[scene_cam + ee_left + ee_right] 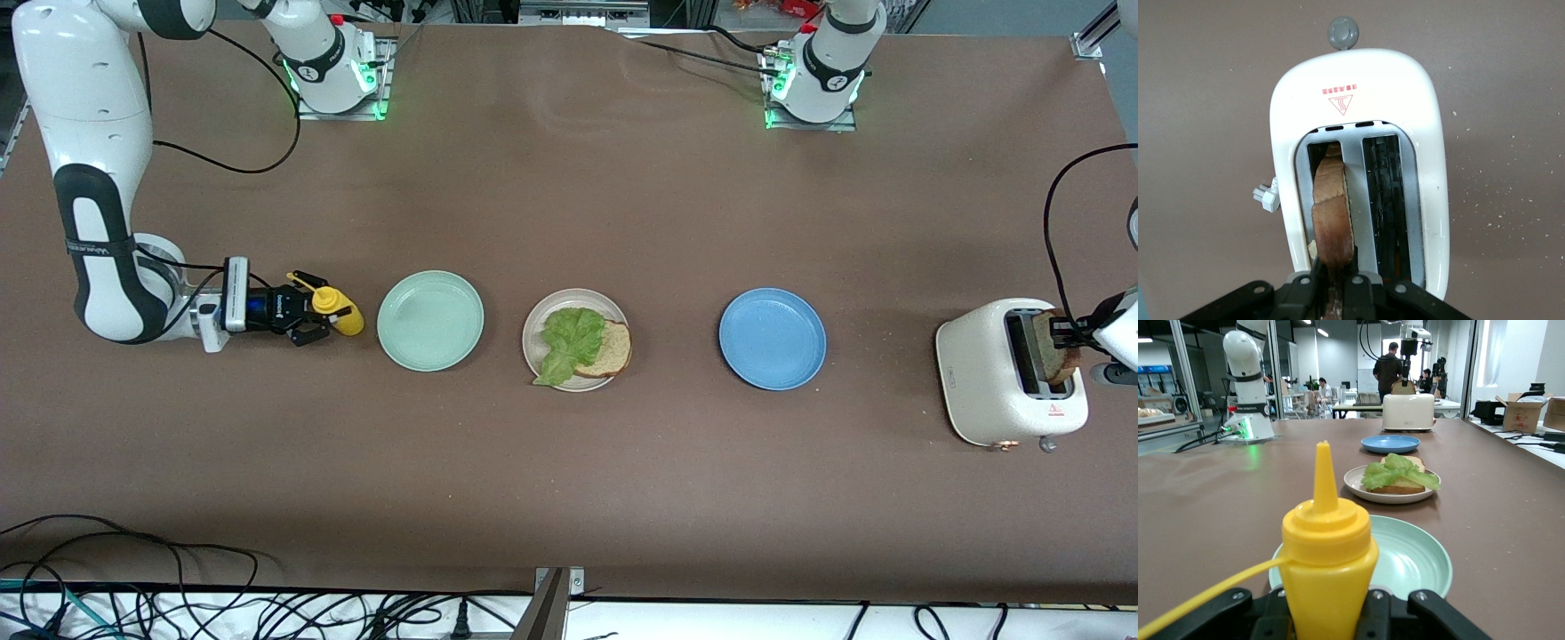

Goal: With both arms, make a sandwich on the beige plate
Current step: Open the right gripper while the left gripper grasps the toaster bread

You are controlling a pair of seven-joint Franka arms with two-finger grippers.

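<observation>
1. Writing: the white toaster (pixel 987 373) carries a red triangle with wavy heat lines and a short red word above it, too small to read. Grey lettering runs along a black band on the right arm's forearm; it is not legible.
2. The beige plate (pixel 533 331) is round, shallow and matte, at the middle of the table between a mint-green plate (pixel 430 320) and a blue plate (pixel 772 338).
3. On the beige plate lies one square bread slice (pixel 612 348), tan with a brown crust, with a ruffled lettuce leaf (pixel 567 342) on top of it; the leaf's tip hangs over the rim on the side nearer the front camera.
4. The left gripper (pixel 1067 333) is over the toaster at the left arm's end of the table, its fingers (pixel 1353 288) pinched on a second bread slice (pixel 1333 213) that stands upright in one slot. The other slot shows only dark wire guides.
5. The right gripper (pixel 311 311) sits low at the right arm's end, closed around the body of a smooth yellow squeeze bottle (pixel 340 313) with a cone nozzle, just beside the mint-green plate.
6. The brown table (pixel 569 498) has a dull, felt-like surface with pale crumbs scattered by the toaster. Wide bare stretches lie between the plates and the arm bases, and between the plates and the table edge nearest the front camera.
</observation>
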